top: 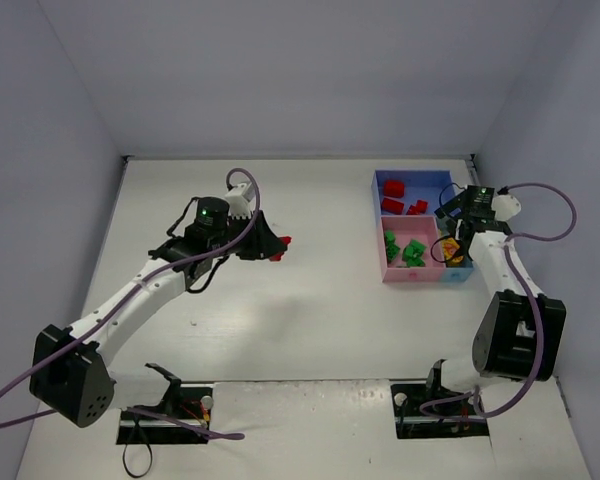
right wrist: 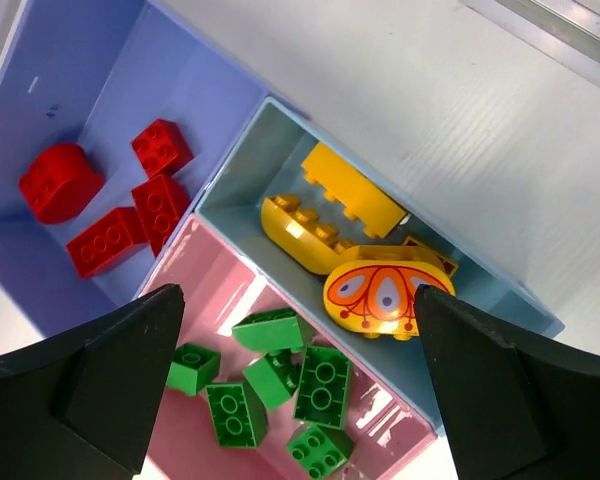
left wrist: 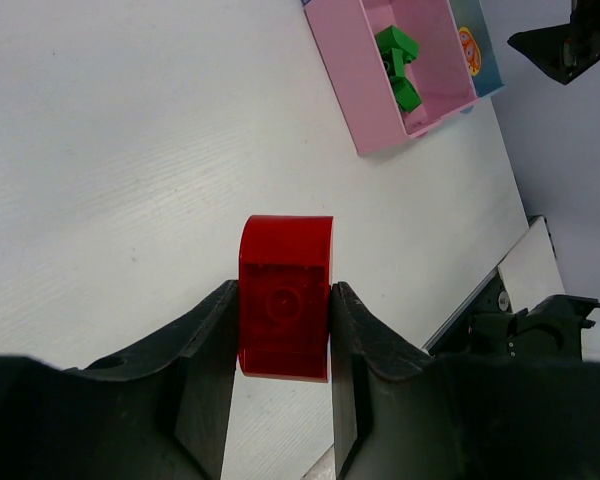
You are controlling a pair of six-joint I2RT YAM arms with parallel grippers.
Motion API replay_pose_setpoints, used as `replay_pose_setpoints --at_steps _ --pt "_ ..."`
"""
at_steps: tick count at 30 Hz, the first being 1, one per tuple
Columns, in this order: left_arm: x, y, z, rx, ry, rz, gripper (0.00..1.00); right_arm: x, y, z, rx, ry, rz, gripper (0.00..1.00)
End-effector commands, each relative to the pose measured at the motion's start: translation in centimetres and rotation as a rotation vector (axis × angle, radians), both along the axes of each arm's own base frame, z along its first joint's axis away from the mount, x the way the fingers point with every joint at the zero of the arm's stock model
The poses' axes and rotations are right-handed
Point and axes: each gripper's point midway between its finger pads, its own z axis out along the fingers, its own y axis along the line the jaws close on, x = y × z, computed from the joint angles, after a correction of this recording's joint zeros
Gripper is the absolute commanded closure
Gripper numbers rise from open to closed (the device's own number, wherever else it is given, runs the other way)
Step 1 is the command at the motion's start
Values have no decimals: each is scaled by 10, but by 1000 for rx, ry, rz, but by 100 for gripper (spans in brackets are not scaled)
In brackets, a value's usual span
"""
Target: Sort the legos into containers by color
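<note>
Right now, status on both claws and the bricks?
Left claw shut on red brick, over table, short of tray. Right claw open, empty, above tray; may crowd the drop.

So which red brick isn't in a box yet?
The red brick pinched in the left claw, over the table; the other red bricks lie in the blue box.

The right gripper (right wrist: 300,300) hangs spread wide, nothing between its jaws. Red bricks (right wrist: 130,200) in the blue tray (right wrist: 100,90), yellow bricks (right wrist: 350,190) in the light-blue tray (right wrist: 245,185), green bricks (right wrist: 320,385) in the pink tray (right wrist: 210,270).
</note>
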Motion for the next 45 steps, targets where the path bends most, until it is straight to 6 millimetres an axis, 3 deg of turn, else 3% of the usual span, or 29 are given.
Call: replay_pose_setpoints --at_steps 1,4,6,7,9,10,11,16,21,26,31,38,45 --pt "11 -16 49 -48 -167 -45 88 12 11 35 -17 -86 85 4" --pt "4 -25 54 -28 -253 -103 87 25 45 58 0 -161 274 5" --pt "1 -29 56 -14 -310 -130 85 31 92 80 16 -237 499 10" --pt "-1 -34 67 -12 -397 -159 84 32 111 89 24 -267 586 12" --pt "-4 -36 66 12 -459 -183 84 26 157 103 71 -309 760 22" --pt "-6 -38 73 28 -533 -206 84 23 185 120 130 -374 884 26" --pt "-8 -37 70 41 -555 -215 84 15 209 129 170 -398 955 27" --pt "-9 -37 80 80 -709 -262 84 -24 284 176 315 -520 1245 32" --pt "-6 -37 90 100 -797 -266 84 -64 344 195 429 -532 1464 31" --pt "-3 -39 93 137 -839 -263 84 -88 378 199 475 -535 1566 30" --pt "-3 -38 99 133 -857 -250 84 -100 401 187 491 -498 1624 28" --pt "-6 -32 108 150 -902 -228 84 -100 407 167 477 -455 1611 30" --pt "-12 -33 109 136 -918 -239 84 -95 409 153 477 -425 1602 50"
